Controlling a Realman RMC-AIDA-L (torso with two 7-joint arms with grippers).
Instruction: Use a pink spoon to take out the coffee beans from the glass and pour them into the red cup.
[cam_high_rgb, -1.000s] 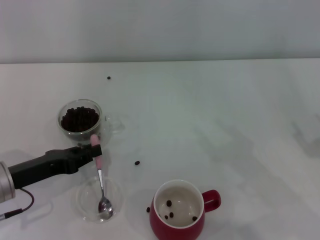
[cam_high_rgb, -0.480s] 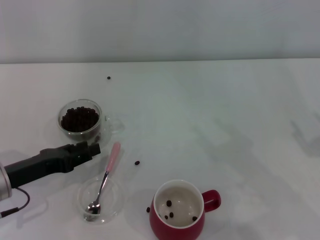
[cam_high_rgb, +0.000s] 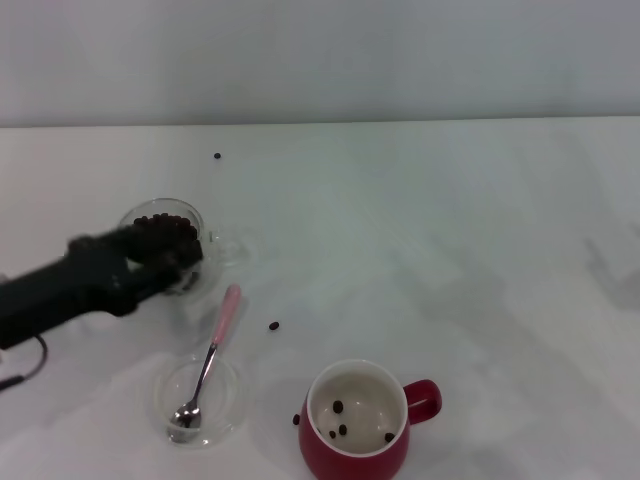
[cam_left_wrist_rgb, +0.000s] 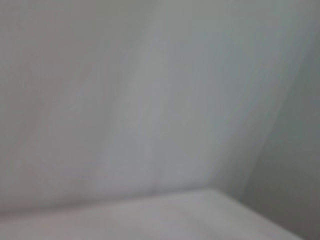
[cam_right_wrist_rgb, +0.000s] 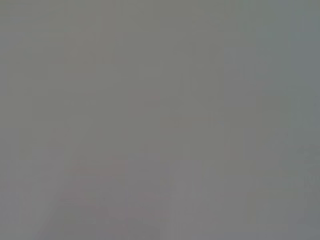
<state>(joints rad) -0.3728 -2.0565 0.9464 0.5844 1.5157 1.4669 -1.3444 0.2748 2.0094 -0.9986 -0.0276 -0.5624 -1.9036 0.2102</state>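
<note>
The pink spoon (cam_high_rgb: 213, 350) lies free, its metal bowl in a shallow clear dish (cam_high_rgb: 236, 396) and its pink handle end leaning out toward the glass. The glass (cam_high_rgb: 226, 247) stands at the left, filled with coffee beans (cam_high_rgb: 168, 222). My left gripper (cam_high_rgb: 183, 262) is blurred and sits right in front of the glass, hiding its near side; it holds nothing. The red cup (cam_high_rgb: 322, 460) stands at the front with a few beans inside. My right gripper is out of view. The left wrist view shows only the table's edge and grey walls, the right only blank grey.
Loose beans lie on the white table: one between spoon and cup (cam_high_rgb: 274, 326), one beside the cup (cam_high_rgb: 297, 419), one farther back (cam_high_rgb: 217, 156). The table's far edge meets a grey wall.
One second ago my left gripper held the spoon upright in the dish. It let go, the spoon tipped to lean on the dish rim, and the arm moved up and back toward the glass.
</note>
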